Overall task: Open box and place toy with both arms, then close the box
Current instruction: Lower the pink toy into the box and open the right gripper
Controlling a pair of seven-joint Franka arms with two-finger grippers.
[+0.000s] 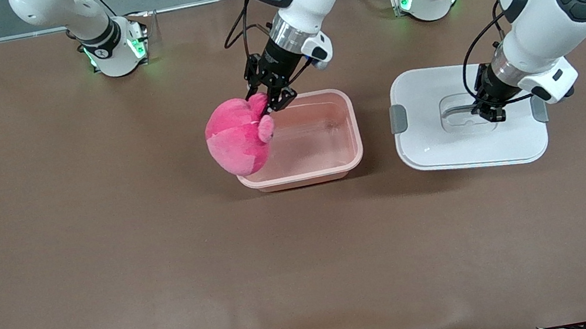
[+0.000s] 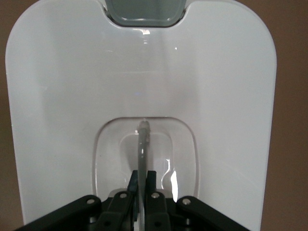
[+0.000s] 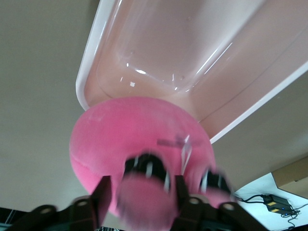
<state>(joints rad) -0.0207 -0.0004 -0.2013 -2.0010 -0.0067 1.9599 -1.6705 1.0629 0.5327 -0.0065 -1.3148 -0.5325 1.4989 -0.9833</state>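
Note:
The pink plush toy point(image 1: 238, 138) hangs at the rim of the open pink box point(image 1: 329, 169), at its end toward the right arm, half over the table. My right gripper point(image 1: 271, 102) stands above it with fingers spread; a lobe of the toy point(image 3: 130, 130) sits loosely between them, over the box point(image 3: 159, 43). The white lid point(image 1: 446, 154) hangs above the table beside the box, toward the left arm's end. My left gripper point(image 1: 490, 112) is shut on the thin handle point(image 2: 142, 144) in the lid's recess point(image 2: 110, 159).
Grey clips point(image 1: 398, 118) sit on both ends of the lid. The arms' green-lit bases point(image 1: 116, 51) stand along the table edge farthest from the front camera. The brown table point(image 1: 105, 249) stretches bare toward the front camera.

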